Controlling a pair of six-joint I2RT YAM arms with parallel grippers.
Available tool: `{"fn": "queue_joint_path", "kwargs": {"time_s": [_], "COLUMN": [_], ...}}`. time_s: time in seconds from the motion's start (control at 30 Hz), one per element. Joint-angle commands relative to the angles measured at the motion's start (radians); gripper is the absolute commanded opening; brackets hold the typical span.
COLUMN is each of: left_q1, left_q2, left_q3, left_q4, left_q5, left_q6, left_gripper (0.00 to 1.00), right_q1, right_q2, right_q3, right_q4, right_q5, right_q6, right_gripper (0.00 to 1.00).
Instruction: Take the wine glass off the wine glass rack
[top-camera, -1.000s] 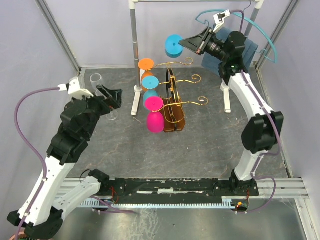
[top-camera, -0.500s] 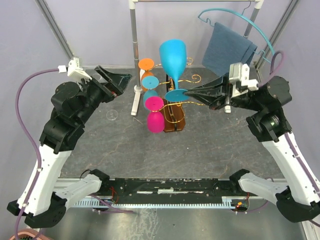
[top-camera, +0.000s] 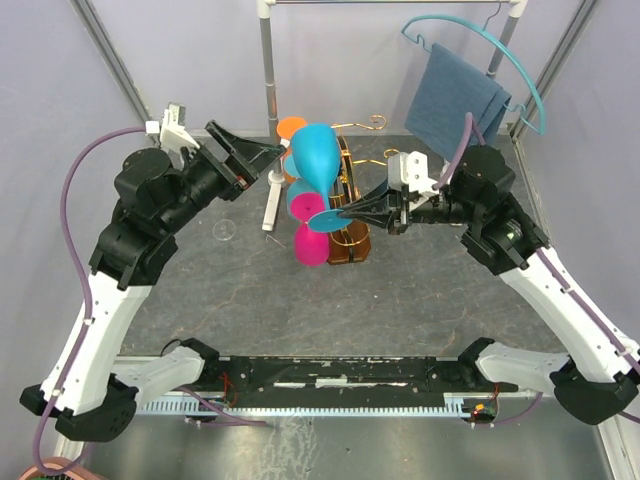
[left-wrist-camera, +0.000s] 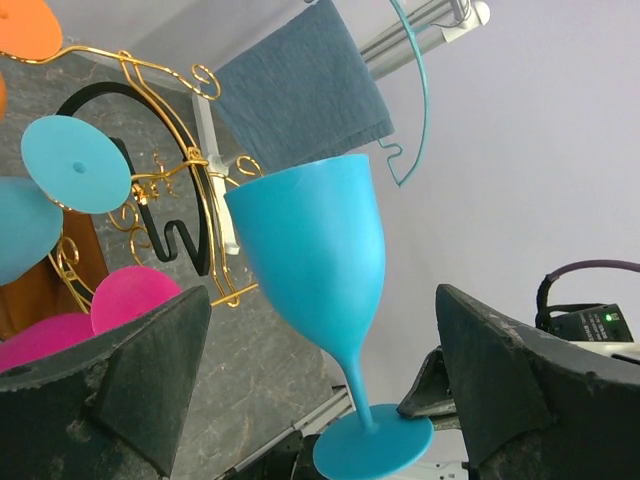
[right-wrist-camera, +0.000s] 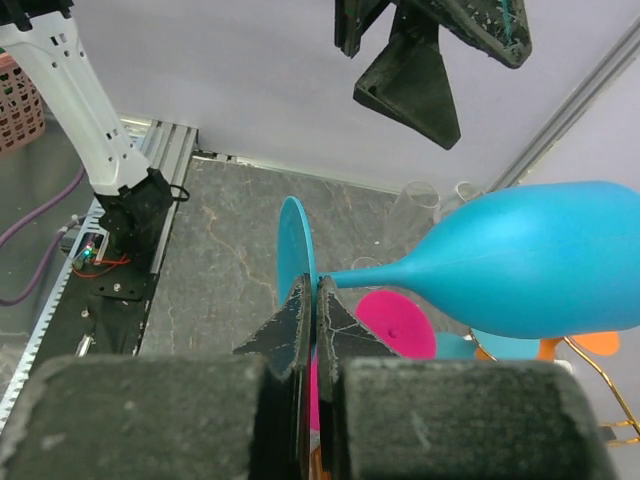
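Observation:
My right gripper (top-camera: 345, 213) is shut on the foot disc of a blue wine glass (top-camera: 313, 155) and holds it clear of the gold wire wine glass rack (top-camera: 372, 123), bowl tilted up and to the left. In the right wrist view the fingertips (right-wrist-camera: 300, 315) pinch the thin disc, with the bowl (right-wrist-camera: 540, 260) to the right. My left gripper (top-camera: 265, 152) is open and empty beside the bowl. In the left wrist view the glass (left-wrist-camera: 320, 240) stands between its spread fingers (left-wrist-camera: 100, 390). Pink (top-camera: 310, 243), blue and orange glasses still hang on the rack.
The rack's brown base (top-camera: 352, 248) stands mid-table. A white pole stand (top-camera: 270, 195) rises just left of it. A blue towel (top-camera: 455, 100) hangs on a teal hanger at the back right. Clear glasses (right-wrist-camera: 415, 200) stand on the table at the left.
My right gripper has carried the blue glass toward the front and tilted it. My left gripper has moved right, close to the bowl.

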Motion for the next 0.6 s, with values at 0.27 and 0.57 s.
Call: {"fn": "queue_joint_path", "kwargs": {"time_s": [0.27,0.57], "left_q1": [-0.001,-0.001], "left_q2": [-0.109,-0.152], "left_q3": [-0.006,-0.100], "left_q4": [-0.040,-0.011], "left_q5": [-0.171,-0.146], "left_q6": [0.097,0.095], "left_gripper": [0.99,0.99], "right_q1": [0.077,0.054], "right_q2": [-0.169,-0.004], "right_q3": [0.030,0.239], "right_q4": [-0.234,-0.720], "right_q5": [0.627,1.937], "right_q6": [-0.050,0.162], "right_gripper": [0.01,0.00]}}
